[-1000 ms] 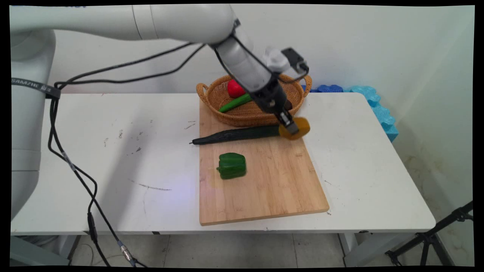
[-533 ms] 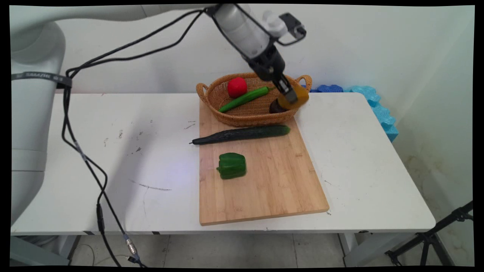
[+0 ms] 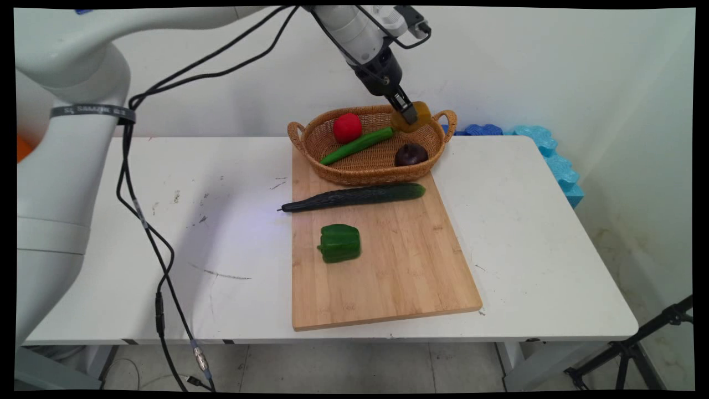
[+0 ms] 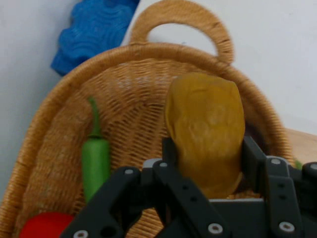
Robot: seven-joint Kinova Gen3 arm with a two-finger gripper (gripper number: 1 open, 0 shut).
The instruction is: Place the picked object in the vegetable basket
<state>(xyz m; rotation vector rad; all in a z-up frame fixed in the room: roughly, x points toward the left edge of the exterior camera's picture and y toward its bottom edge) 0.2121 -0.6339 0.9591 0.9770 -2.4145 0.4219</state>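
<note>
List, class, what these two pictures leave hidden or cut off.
- Yellow-brown vegetable: its lower end, hidden between the gripper fingers, hand view.
- Red vegetable: cut by the bottom edge, hand view.
- Dark purple vegetable: hidden behind the held vegetable, hand view.
- Basket floor: partly covered, main view.

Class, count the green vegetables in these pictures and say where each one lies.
3: a green chilli inside the basket, a cucumber across the cutting board, a green bell pepper mid-board.

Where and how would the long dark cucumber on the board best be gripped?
Grip the cucumber near its thicker middle, coming straight down with the fingers across its width. It lies flat along the cutting board, its thin tip overhanging the left edge, with bare board on its near side and the basket behind.
</note>
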